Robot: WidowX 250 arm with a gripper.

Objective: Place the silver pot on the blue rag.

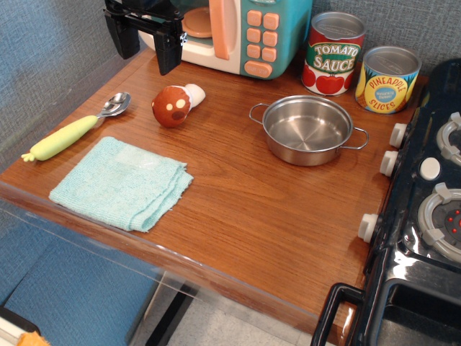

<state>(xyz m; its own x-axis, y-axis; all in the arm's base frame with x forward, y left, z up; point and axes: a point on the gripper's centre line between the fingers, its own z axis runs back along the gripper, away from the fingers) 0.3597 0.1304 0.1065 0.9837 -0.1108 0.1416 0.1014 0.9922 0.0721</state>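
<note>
One silver pot (308, 130) is seen standing upright on the wooden worktop (274, 216). It is shallow and round, two small loop handles are carried on its rim, and nothing is held inside it; only the bare shiny bottom is shown. All other places are given from this pot.

Behind the pot, against the grey wall, two cans are counted: a tomato sauce can (333, 53) directly behind, and a pineapple slices can (387, 79) behind and to the right. Both are upright with their lids closed, so their contents are not shown. The cans stand just beside each other.

Well to the left of the pot and nearer the front edge, one blue rag (122, 182) is laid folded flat, apart from the pot. To the pot's left, a toy mushroom (175, 104) with a brown spotted cap is laid on its side. Further left, one spoon (74, 130) with a yellow-green handle is laid.

Behind and left of the pot, a teal toy microwave (248, 32) is placed, with its door shut. A black toy stove (425, 216) is set to the pot's right.

The black claw (146, 36) is held high at the back left, well apart from the pot; its two fingers are spread, with nothing pinched between them.
</note>
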